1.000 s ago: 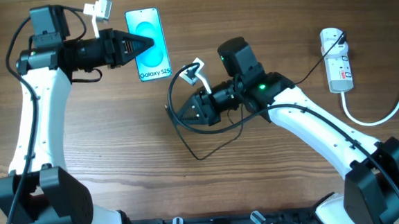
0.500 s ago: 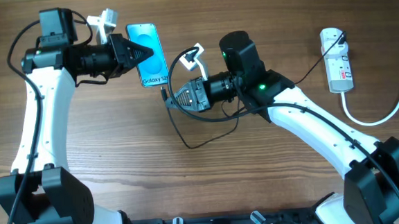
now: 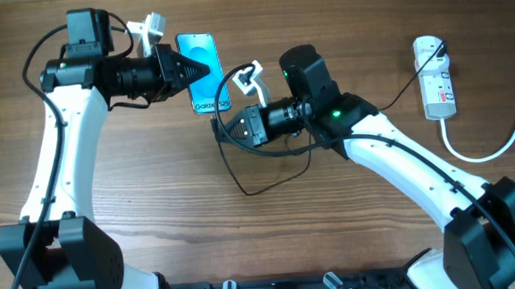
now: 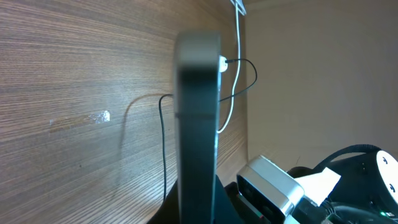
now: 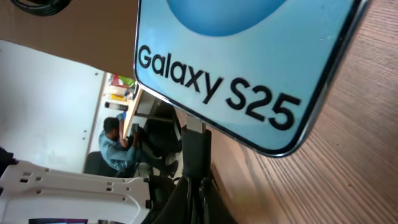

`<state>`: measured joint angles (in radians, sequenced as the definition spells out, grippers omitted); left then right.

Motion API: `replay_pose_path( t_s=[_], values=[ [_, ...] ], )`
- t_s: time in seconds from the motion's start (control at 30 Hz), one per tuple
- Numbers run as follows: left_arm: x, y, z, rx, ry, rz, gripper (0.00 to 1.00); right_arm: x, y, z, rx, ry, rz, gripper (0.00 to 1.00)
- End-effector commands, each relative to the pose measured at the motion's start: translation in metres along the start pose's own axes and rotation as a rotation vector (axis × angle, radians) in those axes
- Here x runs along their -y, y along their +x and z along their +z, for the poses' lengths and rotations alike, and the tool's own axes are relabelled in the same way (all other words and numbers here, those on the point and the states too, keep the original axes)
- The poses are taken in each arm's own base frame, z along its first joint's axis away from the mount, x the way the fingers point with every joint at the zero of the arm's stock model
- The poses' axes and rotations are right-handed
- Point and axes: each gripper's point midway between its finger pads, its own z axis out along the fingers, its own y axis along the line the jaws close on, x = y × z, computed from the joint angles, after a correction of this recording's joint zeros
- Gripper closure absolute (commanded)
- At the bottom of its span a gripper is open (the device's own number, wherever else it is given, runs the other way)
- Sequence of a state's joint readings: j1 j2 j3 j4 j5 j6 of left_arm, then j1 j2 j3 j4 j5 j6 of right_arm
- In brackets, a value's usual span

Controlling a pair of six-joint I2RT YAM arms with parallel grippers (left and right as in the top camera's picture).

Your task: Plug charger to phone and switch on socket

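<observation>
A brown wood-grain table (image 3: pixel 155 222) carries the white socket (image 3: pixel 435 80) near its right edge, a thicker white cord (image 3: pixel 508 143) curving away from the strip's near end.

Well to the left of the socket, the left gripper (image 3: pixel 203 72) is clamped tight on the phone (image 3: pixel 198 48), pinching it front to back about halfway along. The left wrist view shows the phone (image 4: pixel 198 112) edge-on and clear of the wood.

Between the phone and the socket, the right gripper (image 3: pixel 223 129) is also fully closed, pinched on the end of the charger (image 3: pixel 242 186). The thin black cable loops over the table and runs back to the socket. In the right wrist view a dark tip (image 5: pixel 195 149) stands up from between the closed fingers (image 5: pixel 186 199), just short of the phone's lower edge.

The phone's long axis runs far-to-near across the table, slightly slanted. Its teal screen faces upward, and its lettered end (image 5: pixel 214 87) points toward the right gripper.
</observation>
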<state>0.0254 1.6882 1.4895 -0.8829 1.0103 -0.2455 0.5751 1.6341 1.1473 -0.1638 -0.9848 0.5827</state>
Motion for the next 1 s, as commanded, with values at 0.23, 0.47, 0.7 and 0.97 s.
replay_pose_path(
  t_s=[0.23, 0.47, 0.7, 0.97],
  values=[
    [0.0101, 0.001, -0.0043, 0.008, 0.02, 0.055, 0.96, 0.0009, -0.0093, -0.0004, 0.04, 0.035, -0.021, 0.96],
    [0.0082, 0.0003, -0.0043, 0.012, 0.008, 0.078, 0.96, 0.0022, -0.0102, -0.0005, 0.045, 0.042, -0.021, 0.96],
    [0.0051, -0.0022, -0.0043, 0.022, -0.011, 0.084, 0.96, -0.0019, -0.0072, -0.0003, 0.028, 0.018, -0.019, 0.96],
    [0.0067, -0.0064, -0.0045, 0.036, -0.007, 0.098, 0.96, -0.0018, -0.0013, -0.0001, 0.004, 0.012, 0.011, 0.96]
  ],
)
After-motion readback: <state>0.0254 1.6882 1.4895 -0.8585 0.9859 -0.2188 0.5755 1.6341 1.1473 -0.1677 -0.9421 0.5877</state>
